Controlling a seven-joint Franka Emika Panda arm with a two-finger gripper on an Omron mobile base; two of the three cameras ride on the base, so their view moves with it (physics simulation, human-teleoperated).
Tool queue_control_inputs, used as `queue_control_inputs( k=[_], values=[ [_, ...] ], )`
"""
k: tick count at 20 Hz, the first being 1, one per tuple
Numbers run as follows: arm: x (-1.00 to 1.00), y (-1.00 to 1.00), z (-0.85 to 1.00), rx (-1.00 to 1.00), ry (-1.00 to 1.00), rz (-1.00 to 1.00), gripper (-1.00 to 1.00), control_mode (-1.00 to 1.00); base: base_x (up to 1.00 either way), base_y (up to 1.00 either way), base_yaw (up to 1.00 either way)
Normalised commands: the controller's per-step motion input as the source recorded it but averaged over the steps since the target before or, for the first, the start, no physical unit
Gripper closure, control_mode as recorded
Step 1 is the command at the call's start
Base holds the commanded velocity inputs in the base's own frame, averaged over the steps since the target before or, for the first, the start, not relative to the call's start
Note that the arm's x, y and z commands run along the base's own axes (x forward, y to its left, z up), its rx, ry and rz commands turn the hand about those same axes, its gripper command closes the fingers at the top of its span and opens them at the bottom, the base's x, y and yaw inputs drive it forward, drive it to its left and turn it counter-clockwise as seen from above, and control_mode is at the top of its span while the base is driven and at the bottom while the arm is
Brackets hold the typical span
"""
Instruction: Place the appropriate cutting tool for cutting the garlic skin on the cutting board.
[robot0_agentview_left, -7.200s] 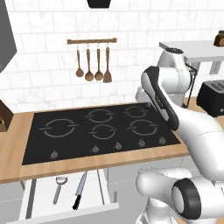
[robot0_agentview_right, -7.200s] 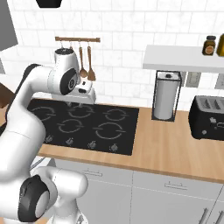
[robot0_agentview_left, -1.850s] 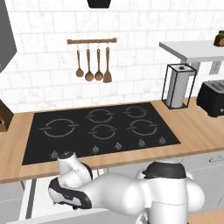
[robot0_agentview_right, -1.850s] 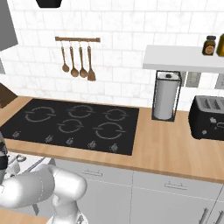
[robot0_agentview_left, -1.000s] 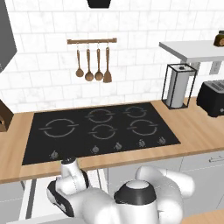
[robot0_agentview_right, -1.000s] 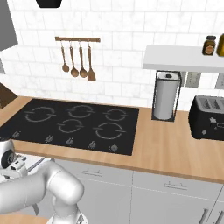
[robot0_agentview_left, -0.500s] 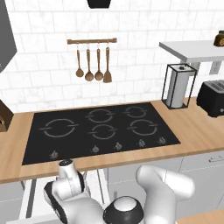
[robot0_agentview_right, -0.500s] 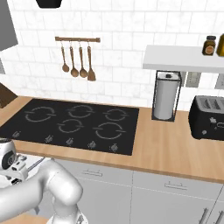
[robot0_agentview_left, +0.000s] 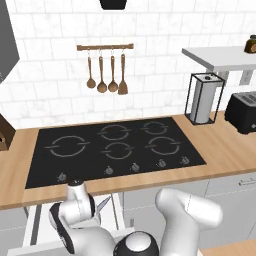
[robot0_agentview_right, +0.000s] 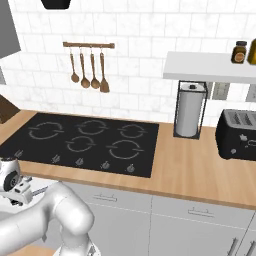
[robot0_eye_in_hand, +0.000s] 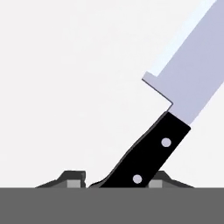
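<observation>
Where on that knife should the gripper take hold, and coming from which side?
Grip the knife by its slim black handle, not the flat silver blade. Come straight down over the handle, one finger on each long side, as the gripper now holds it.

Four brown wooden utensils (robot0_agentview_left: 106, 75) hang on the rail, beside one black toaster (robot0_agentview_right: 238, 134) and one silver-bladed knife (robot0_eye_in_hand: 175, 109).

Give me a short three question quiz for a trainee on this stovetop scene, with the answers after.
1. True or false: the kitchen knife with a silver blade and black riveted handle sits between the gripper fingertips in the hand view.
2. How many wooden utensils hang on the wall rail?
3. What stands on the wooden countertop beside the black toaster: A) kettle, B) paper towel roll in a wire holder, C) blender?

Key: 1 true; 2 four; 3 B.
</observation>
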Motion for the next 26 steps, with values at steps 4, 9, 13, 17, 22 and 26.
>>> queue_control_inputs(
  k=[4,9,13,17,22,26],
  values=[
    [-0.39,0.01,0.25,0.0,0.0,-0.27,1.0,-1.0,0.0,0.0,0.0],
    [-0.76,0.07,0.73,-0.01,0.0,-0.24,1.0,-1.0,0.0,0.0,0.0],
    [-0.67,0.38,0.99,-0.06,0.0,-0.24,1.0,-1.0,0.0,0.0,0.0],
    [-0.52,0.58,1.0,-0.15,0.0,-0.25,1.0,-1.0,0.0,0.0,0.0],
    [-0.61,0.2,1.0,-0.17,0.0,-0.32,1.0,-1.0,0.0,0.0,0.0],
    [-0.19,-0.24,1.0,-0.18,0.05,-0.27,1.0,-1.0,0.0,0.0,0.0]
  ],
)
